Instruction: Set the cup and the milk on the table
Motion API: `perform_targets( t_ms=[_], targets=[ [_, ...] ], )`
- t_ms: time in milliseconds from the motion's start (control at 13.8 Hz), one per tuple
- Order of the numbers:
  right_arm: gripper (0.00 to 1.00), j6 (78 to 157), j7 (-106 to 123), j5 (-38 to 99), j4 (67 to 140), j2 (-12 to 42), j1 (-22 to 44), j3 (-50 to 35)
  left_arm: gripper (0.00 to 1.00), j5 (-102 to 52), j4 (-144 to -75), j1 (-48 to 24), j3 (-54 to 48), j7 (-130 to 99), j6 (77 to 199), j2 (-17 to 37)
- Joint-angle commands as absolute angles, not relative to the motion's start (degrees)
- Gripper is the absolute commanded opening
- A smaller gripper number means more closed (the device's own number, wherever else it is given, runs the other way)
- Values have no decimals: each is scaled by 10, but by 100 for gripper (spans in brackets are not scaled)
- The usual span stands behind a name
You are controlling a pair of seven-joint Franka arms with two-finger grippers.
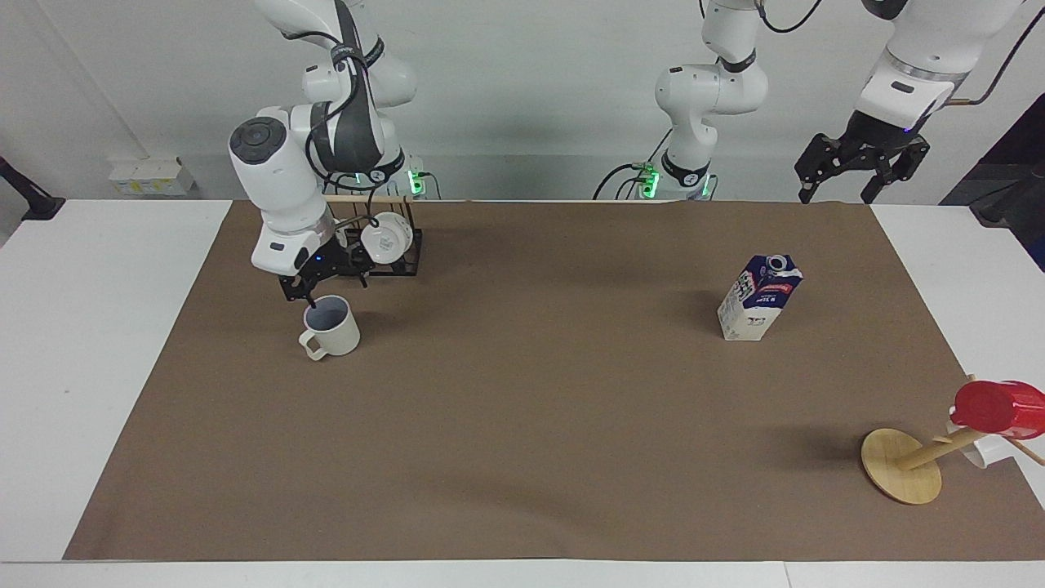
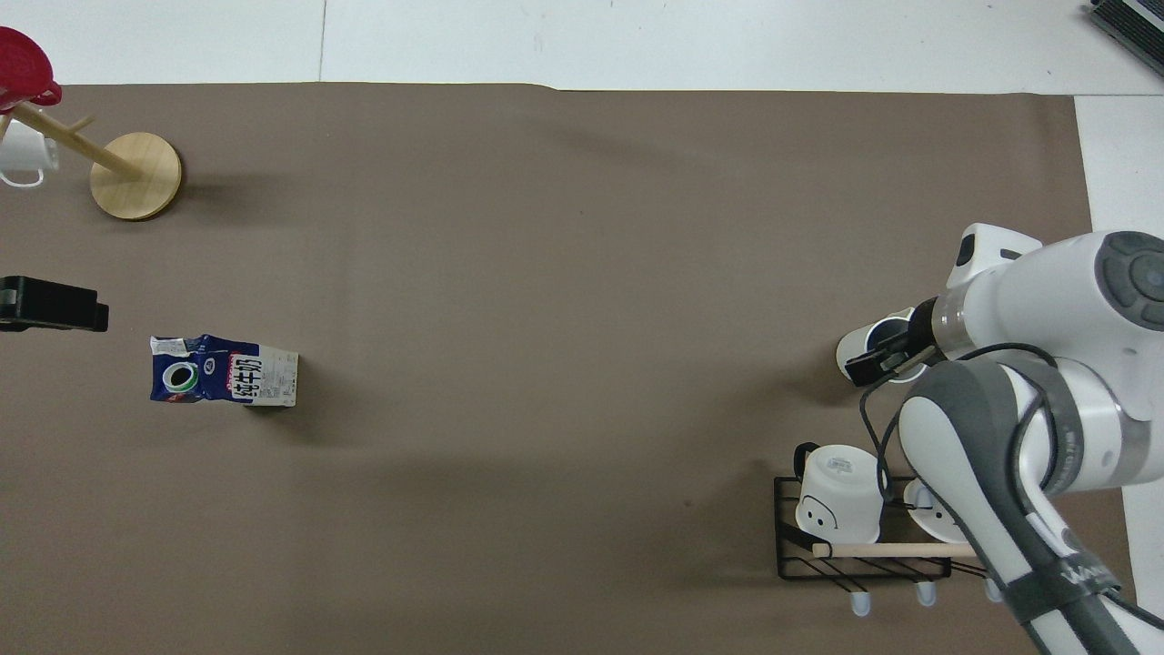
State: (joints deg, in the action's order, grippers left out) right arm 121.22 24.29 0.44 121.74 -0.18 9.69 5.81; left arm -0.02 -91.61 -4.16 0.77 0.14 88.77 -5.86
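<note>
Facing view: right gripper (image 1: 322,287), fingers apart, hangs just over the cup (image 1: 331,327) rim to grasp it; left gripper (image 1: 859,166) waits open.

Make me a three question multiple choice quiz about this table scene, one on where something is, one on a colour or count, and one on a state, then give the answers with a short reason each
1. Where is the right hand?
A. over the cup
B. over the milk
C. over the wooden stand

2. How many white mugs hang on the black rack?
A. none
B. two
C. five

3. How does the milk stand?
A. upright on the table
B. flat on its side
C. lifted by the left hand

Answers:
1 A: the hand sits just above the rim of the cup.
2 B: the overhead view shows two mugs, one partly covered by the arm.
3 A: it stands on the table, and the left hand waits high at its own end.
</note>
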Motion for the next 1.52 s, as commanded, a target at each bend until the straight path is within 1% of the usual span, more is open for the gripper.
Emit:
perform_targets(
  t_ms=[0,145,435,508,725,798,943,1088,1306,1451],
  targets=[
    [100,1278,269,15,1259,6,97,59,100,4,-906,-40,11,8,875,-57],
    [100,1308,272,15,1277,16,93,59,100,4,-912,-40,11,10,878,-59],
    [100,1325,290,15,1289,26,83,59,100,4,-923,-43,10,3,878,-66],
    [83,1325,290,15,1289,26,83,59,100,4,-928,-43,10,3,878,-69],
    [16,1325,278,15,1288,31,81,59,100,4,-932,-43,10,3,878,-71],
    [0,1325,269,15,1288,32,80,59,100,4,-932,-43,10,3,878,-71],
    [0,1321,243,15,1281,37,81,59,100,4,-937,-43,10,3,880,-73],
    [0,1305,218,15,1257,47,81,59,100,4,-947,-45,11,3,883,-79],
    [0,1260,112,15,1203,55,89,59,100,4,-957,-47,10,3,888,-82],
    [0,1209,46,15,1154,55,95,58,100,4,-967,-47,10,3,902,-82]
  ],
)
